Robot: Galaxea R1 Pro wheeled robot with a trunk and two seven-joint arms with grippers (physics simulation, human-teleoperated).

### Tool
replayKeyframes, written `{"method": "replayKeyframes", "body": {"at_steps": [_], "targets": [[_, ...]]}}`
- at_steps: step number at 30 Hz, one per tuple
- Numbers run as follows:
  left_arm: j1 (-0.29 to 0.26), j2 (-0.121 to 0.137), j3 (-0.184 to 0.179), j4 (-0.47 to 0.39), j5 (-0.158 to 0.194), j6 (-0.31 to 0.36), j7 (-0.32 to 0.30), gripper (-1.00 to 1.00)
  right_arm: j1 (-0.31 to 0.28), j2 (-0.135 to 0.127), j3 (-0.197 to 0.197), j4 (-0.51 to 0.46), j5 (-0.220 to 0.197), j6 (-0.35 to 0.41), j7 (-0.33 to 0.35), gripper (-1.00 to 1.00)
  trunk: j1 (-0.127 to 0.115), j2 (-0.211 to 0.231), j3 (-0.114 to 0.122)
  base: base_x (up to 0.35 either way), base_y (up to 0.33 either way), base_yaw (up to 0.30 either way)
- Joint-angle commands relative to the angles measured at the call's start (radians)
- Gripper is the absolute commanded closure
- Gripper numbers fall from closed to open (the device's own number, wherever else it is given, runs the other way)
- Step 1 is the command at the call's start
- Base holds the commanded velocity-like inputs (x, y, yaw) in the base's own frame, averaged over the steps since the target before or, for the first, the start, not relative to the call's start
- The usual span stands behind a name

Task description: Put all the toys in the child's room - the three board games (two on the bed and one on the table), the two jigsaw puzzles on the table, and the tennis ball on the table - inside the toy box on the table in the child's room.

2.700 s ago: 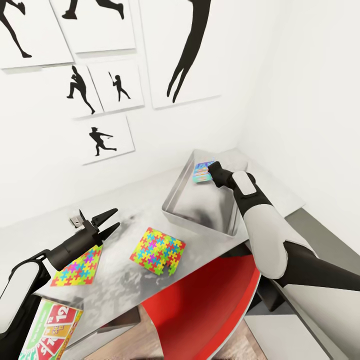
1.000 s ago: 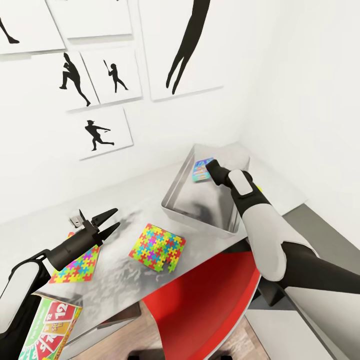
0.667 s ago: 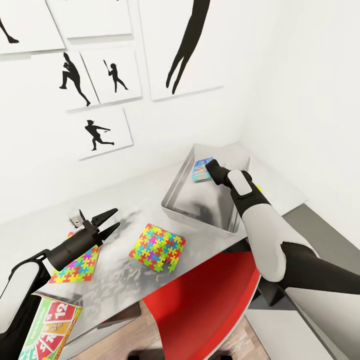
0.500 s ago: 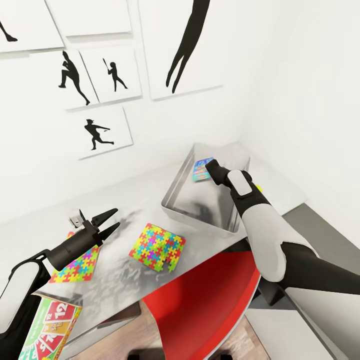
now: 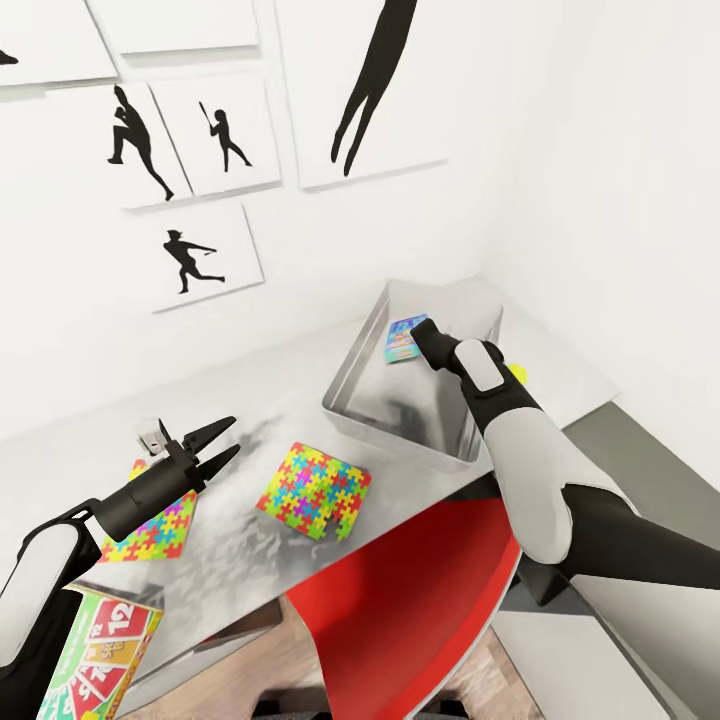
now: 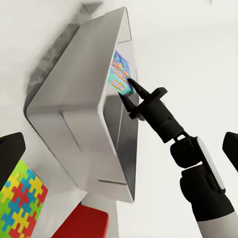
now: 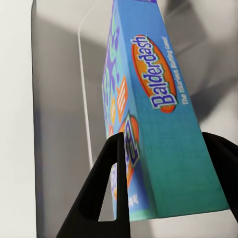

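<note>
- The room has white walls with black prints of ball players (image 5: 190, 258) on them, and a long light-grey bench (image 5: 230, 430) stands in the corner.
- The toy box (image 5: 400, 405) sits on the bench near the corner. It is a shallow grey bin with sides that lean out.
- The right claw (image 5: 420, 335) reaches over the far end of the toy box. Its two fingers are closed on the small blue board game (image 5: 402, 340), which says "Balderdash" on its edge in the right wrist view (image 7: 158, 99).
- The blue game stands tilted up on its edge inside the toy box, near the far wall, as the left wrist view (image 6: 120, 73) shows.
- The tennis ball (image 5: 516, 374) peeks out just behind the right arm, on the bench beside the toy box.
- One jigsaw puzzle (image 5: 315, 490) lies flat on the bench, near the front edge and not far from the toy box.
- The other jigsaw puzzle (image 5: 155, 530) lies flat further left, partly under the left arm.
- The left claw (image 5: 215, 447) hangs above the bench by that puzzle. Its fingers are spread apart and it holds nothing.
- The Skip-Bo board game (image 5: 95, 660) shows at the bottom left corner, tilted, with big red number cards on it.
- A red chair (image 5: 400, 600) stands in front of the bench.
</note>
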State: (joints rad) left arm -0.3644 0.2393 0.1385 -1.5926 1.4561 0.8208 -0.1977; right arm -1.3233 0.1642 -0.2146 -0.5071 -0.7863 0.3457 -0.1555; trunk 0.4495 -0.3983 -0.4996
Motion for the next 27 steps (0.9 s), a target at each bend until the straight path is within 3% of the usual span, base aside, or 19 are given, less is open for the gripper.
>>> {"method": "replayKeyframes", "body": {"at_steps": [1,11,12,27], "targets": [[-0.001,0.0,0.001,0.0,-0.002,0.005,-0.004,-1.0,-0.001,0.001,-0.004,-0.002,-0.011,0.003,-0.007,1.0,0.0,-0.002,-0.002,0.0,0.0,0.0],[0.0,0.0,0.0,0.0,-0.002,0.005,-0.003,-1.0,-0.001,0.001,-0.004,-0.002,-0.01,0.003,-0.007,1.0,0.0,-0.002,-0.006,0.0,0.0,0.0],[0.0,0.0,0.001,0.0,-0.002,0.005,-0.003,-1.0,-0.001,0.001,-0.004,-0.002,-0.01,0.003,-0.007,-1.0,0.0,-0.002,-0.006,0.0,0.0,0.0],[-0.001,0.0,0.0,-0.001,-0.002,0.005,-0.005,-1.0,-0.002,0.0,-0.001,-0.001,-0.01,0.003,-0.009,-1.0,0.0,-0.002,-0.007,0.0,0.0,0.0]]}}
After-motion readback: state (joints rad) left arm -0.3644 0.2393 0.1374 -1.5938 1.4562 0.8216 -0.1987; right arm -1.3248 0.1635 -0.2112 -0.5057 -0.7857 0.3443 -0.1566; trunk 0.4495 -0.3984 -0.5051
